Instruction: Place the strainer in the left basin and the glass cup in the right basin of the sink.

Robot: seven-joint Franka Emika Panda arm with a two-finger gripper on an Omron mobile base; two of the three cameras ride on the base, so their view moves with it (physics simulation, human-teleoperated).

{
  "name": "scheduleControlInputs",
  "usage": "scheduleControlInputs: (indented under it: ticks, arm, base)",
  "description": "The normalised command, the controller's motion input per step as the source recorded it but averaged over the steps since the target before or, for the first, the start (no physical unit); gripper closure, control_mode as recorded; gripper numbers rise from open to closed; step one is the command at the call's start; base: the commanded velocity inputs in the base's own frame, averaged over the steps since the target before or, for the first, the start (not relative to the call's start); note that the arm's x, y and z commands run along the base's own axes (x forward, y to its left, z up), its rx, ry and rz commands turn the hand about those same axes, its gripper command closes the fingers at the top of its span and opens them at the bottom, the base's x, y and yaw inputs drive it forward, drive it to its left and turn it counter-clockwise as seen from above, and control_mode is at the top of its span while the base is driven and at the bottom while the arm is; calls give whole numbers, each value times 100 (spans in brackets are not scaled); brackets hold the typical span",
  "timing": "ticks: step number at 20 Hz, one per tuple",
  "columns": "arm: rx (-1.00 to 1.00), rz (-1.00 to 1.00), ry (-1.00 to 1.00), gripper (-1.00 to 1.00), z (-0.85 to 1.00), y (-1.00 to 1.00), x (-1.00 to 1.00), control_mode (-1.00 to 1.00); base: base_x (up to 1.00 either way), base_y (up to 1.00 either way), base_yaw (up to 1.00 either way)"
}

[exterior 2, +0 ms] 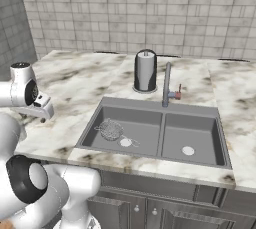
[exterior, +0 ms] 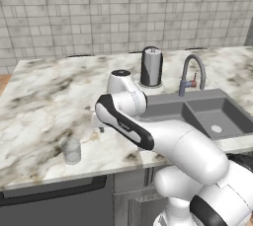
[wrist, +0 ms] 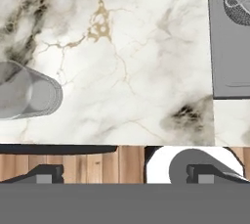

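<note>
1. The table (exterior: pixel 44 101) is white marble with brown and grey veins; behind it stands a wall of grey-beige tiles (exterior: pixel 99 8). Below the table edge there are dark cabinet fronts (exterior 2: pixel 170 203), and the hand view shows a wooden floor (wrist: pixel 97 162) under the edge.
2. The sink (exterior 2: pixel 155 110) is set into the table. Its left basin (exterior 2: pixel 137 128) and right basin (exterior 2: pixel 200 138) are divided by a ridge, and each one has a round white drain.
3. The strainer (exterior 2: pixel 111 130) lies in the left basin, at about 10 o'clock from the drain, with its wire handle pointing towards 4 o'clock.
4. The cup (exterior: pixel 71 150) stands upright on the table near the front edge, well apart from the sink, at about 8 o'clock from it.
5. A dark steel canister (exterior: pixel 151 67) stands behind the sink, and the faucet (exterior: pixel 190 74) rises just beside it at 3 o'clock.
6. The gripper (wrist: pixel 124 173) hangs above the table between the cup and the sink. The fingers (wrist: pixel 44 173) are spread apart and hold nothing.
7. In the left base view the arm covers the left basin, so the strainer is hidden there. The right base view shows the inside of both basins. In the hand view the cup is at 9 o'clock and a part of the strainer at 2 o'clock.
</note>
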Motion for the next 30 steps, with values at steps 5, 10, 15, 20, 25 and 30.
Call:
scheduleControlInputs:
  ticks: [5,10,15,20,25,30]
  arm:
    - [0,1,7,-100,5,40,0,-100]
    - [0,0,1,-100,0,42,-5,-100]
    - [0,0,0,-100,0,33,-6,-100]
    - [-2,0,-2,-100,-8,26,0,-100]
    - [0,0,-2,-100,-12,20,8,-100]
    - [0,0,-5,-100,-11,8,7,-100]
  base:
    - [0,0,0]
    - [0,0,0]
    - [0,0,0]
    - [0,0,0]
    - [0,0,0]
    - [0,0,0]
